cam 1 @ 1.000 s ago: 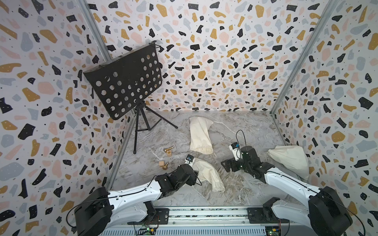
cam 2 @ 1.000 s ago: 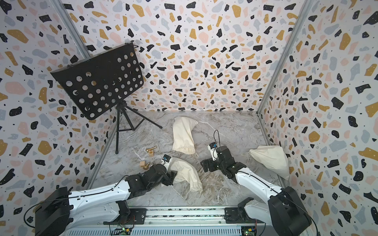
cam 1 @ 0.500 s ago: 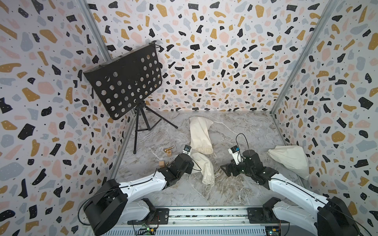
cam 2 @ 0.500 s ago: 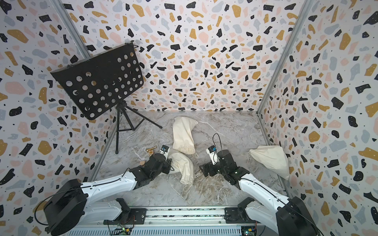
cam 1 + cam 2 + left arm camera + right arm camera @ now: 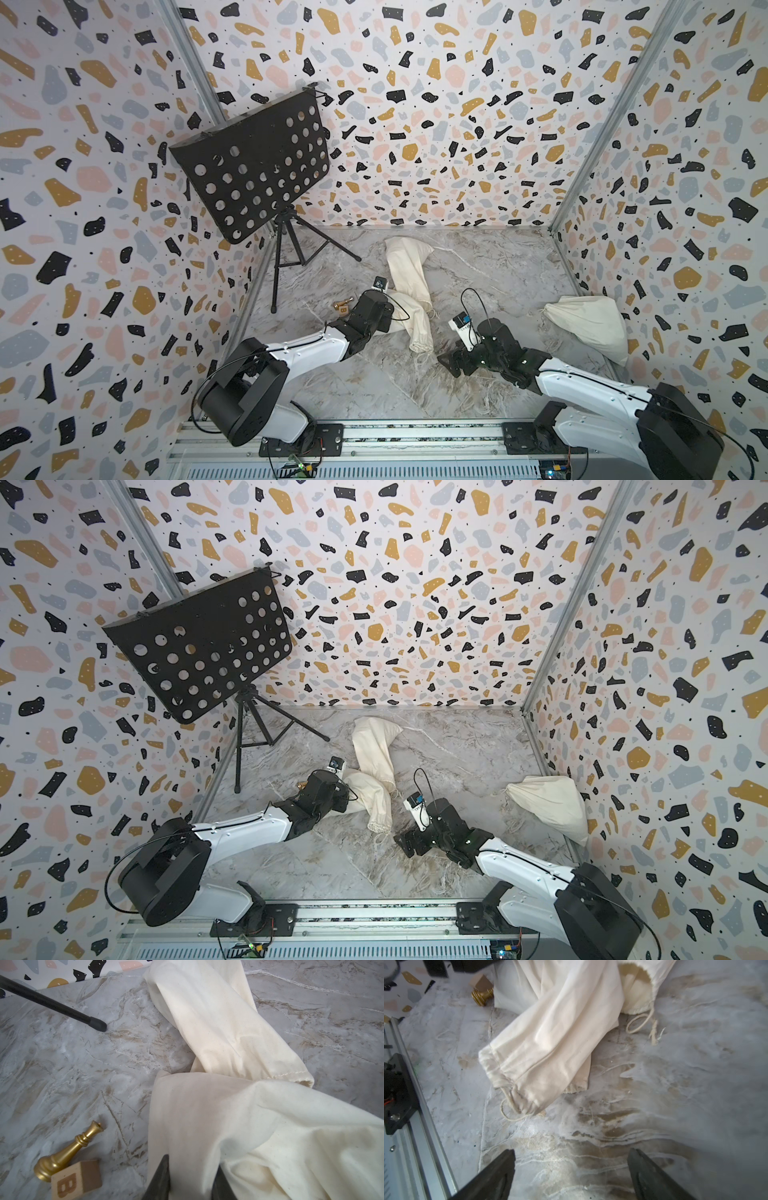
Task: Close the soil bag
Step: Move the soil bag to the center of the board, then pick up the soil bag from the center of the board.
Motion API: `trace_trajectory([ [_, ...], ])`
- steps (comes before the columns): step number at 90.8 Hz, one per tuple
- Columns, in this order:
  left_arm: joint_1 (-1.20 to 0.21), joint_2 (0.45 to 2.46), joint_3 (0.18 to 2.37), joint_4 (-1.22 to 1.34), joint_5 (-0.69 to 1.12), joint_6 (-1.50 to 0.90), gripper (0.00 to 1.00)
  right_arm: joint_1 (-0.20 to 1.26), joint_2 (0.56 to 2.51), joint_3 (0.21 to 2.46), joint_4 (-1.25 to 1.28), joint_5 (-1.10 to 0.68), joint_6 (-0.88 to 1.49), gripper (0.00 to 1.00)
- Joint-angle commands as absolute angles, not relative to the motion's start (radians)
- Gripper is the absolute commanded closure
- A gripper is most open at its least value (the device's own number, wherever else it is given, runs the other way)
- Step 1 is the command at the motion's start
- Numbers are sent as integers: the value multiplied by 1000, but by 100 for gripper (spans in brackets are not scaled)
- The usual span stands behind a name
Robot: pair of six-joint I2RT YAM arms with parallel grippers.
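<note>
Left jaws pinch soil bag [image 5: 207,1126]; right jaws gape before its mouth.

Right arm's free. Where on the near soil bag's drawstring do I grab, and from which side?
Grip the drawstring loop that lies on the table beyond the soil bag's gathered mouth. Come from the mouth end, where the open right gripper faces it; the loop lies clear of the cloth, so the jaws need not pinch the hem. The left gripper holds the other end.

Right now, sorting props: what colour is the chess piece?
Chess piece: gold, left wrist view.
</note>
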State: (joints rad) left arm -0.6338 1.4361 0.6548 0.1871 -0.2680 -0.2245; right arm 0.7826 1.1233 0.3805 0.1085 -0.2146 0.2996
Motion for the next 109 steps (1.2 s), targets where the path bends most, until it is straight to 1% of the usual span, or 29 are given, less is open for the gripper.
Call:
trace_trajectory([
  [1,-622,1439,645,197,-266,-221,94,858,1176,353,257,-108,361,9],
  [11,-621,1434,647,186,-261,-224,94,919,1249,371,354,-80,372,8],
  [36,-621,1431,646,186,-254,-239,94,1024,1342,426,425,27,363,2],
  [47,-621,1436,644,189,-254,-245,94,1044,1382,443,440,101,381,1],
  [60,-621,1439,642,194,-250,-252,94,1058,1397,461,430,172,405,1],
  [67,-621,1436,638,200,-257,-257,94,1060,1397,462,406,223,418,6],
  [75,-621,1429,630,205,-273,-258,93,1060,1385,461,368,260,424,18],
  [78,-621,1426,629,206,-277,-257,93,1060,1378,458,359,269,421,27],
  [81,-621,1424,629,206,-280,-255,93,1060,1371,455,348,276,417,37],
  [88,-621,1418,627,204,-282,-256,93,1060,1356,448,328,296,408,56],
  [90,-621,1417,627,204,-282,-254,93,1060,1349,444,324,301,406,65],
  [94,-622,1415,627,204,-284,-253,93,1060,1335,439,310,314,401,76],
  [106,-621,1409,624,206,-278,-253,93,1060,1281,428,281,333,372,100],
  [109,-621,1407,623,208,-274,-252,93,1060,1265,430,271,337,362,100],
])
